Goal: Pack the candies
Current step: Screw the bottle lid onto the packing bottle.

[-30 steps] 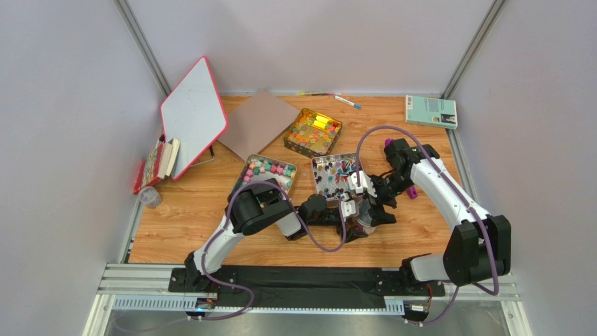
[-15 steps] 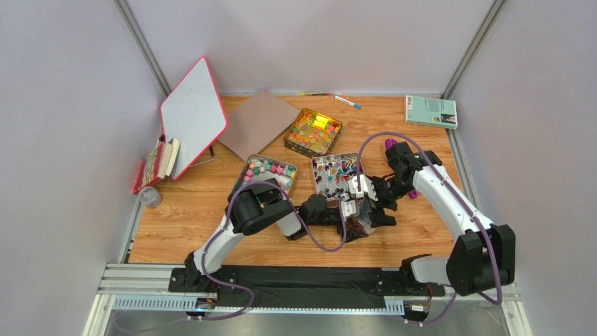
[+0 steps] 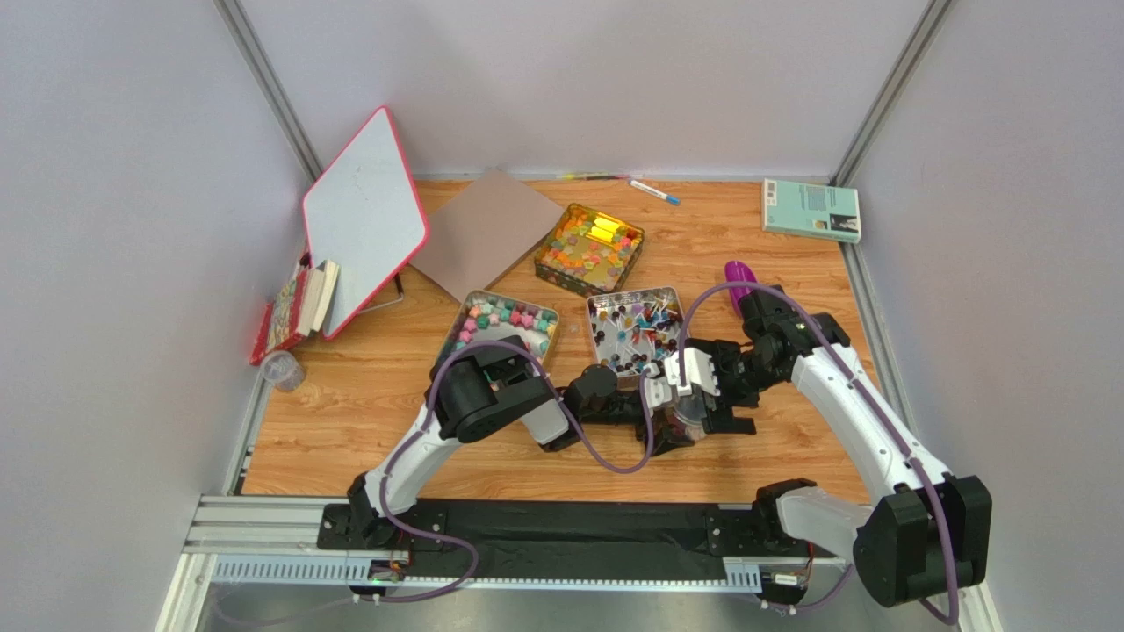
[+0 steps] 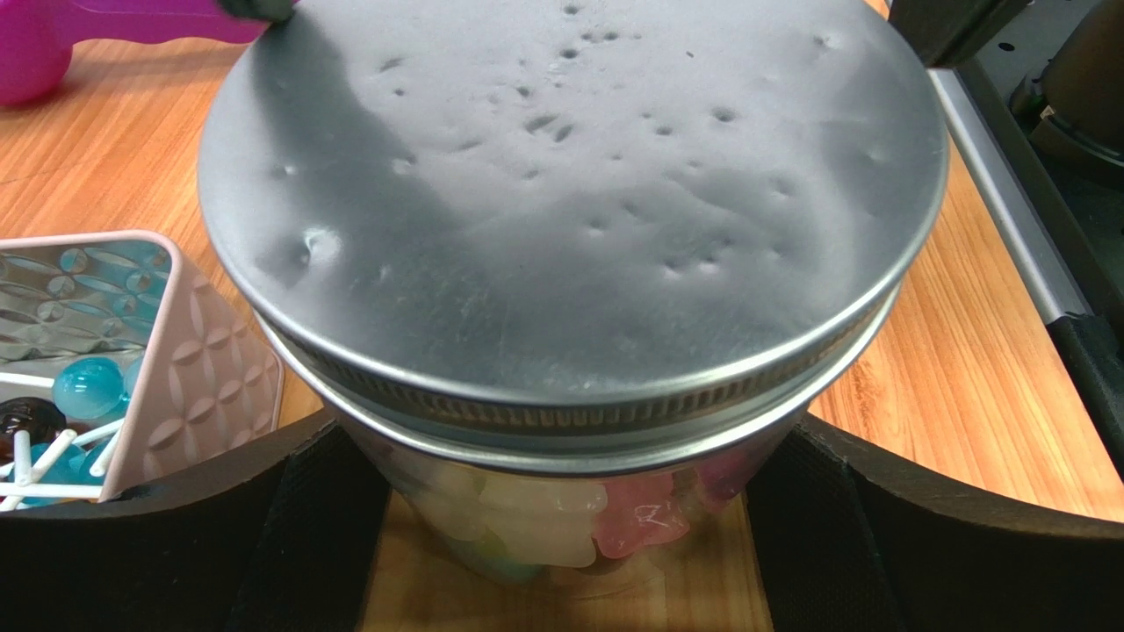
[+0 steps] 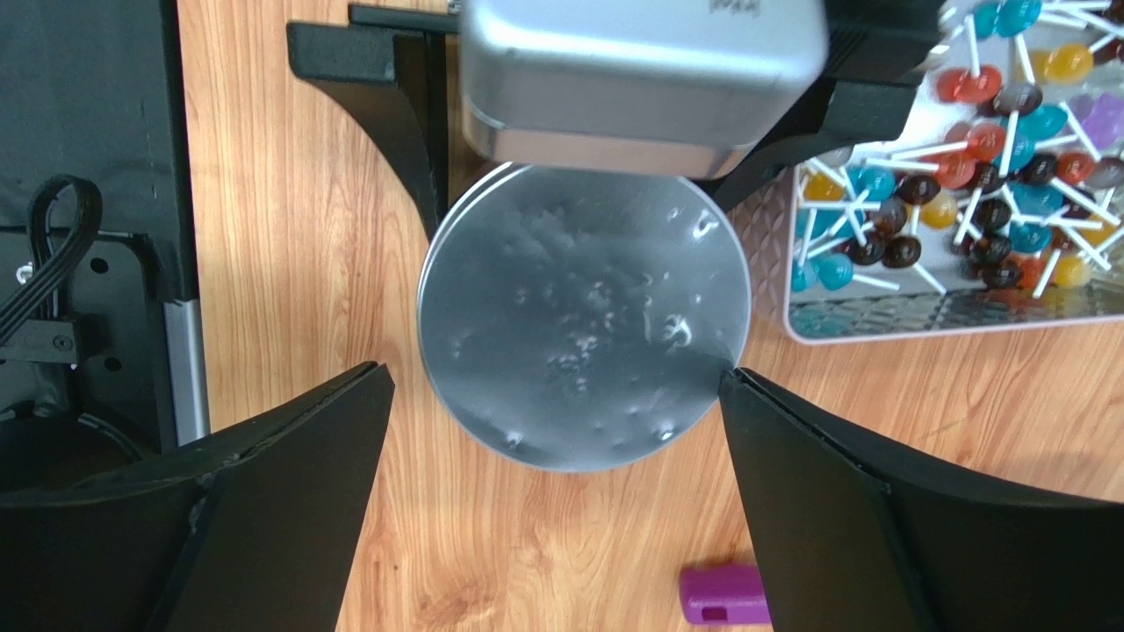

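Between the fingers (image 4: 264,553) of the left tool (image 4: 570,540) — a jar (image 4: 422,487) of candies (image 4: 548,511).
It grips the jar — the right tool (image 5: 554,379) hangs wide open just over the metal lid (image 4: 581,198).

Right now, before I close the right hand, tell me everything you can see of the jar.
The jar is clear glass, upright on the wooden table, with a round grey metal lid on top, its face pocked with small dents. Pastel candies, cream, pink and green, show through the glass. The left hand clamps the glass from both sides below the lid. The right hand hangs open above, one finger either side of the lid. A pink lollipop tray stands close beside.
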Robot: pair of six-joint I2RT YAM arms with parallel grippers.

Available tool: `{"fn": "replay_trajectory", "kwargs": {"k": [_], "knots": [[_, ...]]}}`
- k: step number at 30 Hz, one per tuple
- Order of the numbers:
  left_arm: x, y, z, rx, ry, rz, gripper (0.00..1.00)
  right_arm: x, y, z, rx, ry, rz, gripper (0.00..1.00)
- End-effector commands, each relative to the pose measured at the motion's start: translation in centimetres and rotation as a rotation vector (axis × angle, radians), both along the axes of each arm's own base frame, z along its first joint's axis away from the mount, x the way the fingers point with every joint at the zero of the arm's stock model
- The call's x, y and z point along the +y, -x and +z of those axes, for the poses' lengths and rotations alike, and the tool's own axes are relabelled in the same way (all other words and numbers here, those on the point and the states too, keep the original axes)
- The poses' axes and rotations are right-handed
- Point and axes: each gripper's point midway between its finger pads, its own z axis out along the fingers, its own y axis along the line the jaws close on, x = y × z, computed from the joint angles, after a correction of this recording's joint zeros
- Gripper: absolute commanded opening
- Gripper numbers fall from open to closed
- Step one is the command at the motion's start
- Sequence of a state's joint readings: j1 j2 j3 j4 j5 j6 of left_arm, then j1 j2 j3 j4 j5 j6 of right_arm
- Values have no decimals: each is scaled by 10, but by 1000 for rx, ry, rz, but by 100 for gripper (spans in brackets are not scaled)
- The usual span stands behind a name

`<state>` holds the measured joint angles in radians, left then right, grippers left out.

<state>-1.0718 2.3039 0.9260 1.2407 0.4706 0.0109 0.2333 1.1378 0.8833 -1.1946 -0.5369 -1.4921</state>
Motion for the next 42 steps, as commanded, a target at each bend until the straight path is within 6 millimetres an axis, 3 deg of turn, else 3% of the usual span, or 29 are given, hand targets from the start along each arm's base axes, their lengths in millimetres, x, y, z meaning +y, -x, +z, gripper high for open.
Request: {"fn": "replay_trajectory", "kwargs": {"k": [1, 8, 12, 13, 17, 25, 34, 42], "knots": [[109, 28, -170, 377, -610, 158, 0, -27, 77, -11, 300, 122, -58, 100], [110, 26, -173, 365, -615, 160, 0, -29, 89, -5, 294, 115, -98, 100], [112, 27, -173, 351, -617, 144, 0, -29, 61, 17, 151, 84, -161, 100], [113, 28, -174, 348, -620, 139, 0, -25, 45, 30, 78, 54, -169, 100], [112, 29, -178, 337, -625, 127, 0, -10, 27, 45, -17, -30, -88, 100], [110, 34, -174, 330, -622, 102, 0, 7, 9, 33, -69, -88, 128, 100], [109, 34, -175, 331, -621, 102, 0, 12, -13, 29, -28, -81, 155, 100], [109, 35, -175, 338, -624, 99, 0, 14, -15, 23, -22, -79, 188, 100]]}}
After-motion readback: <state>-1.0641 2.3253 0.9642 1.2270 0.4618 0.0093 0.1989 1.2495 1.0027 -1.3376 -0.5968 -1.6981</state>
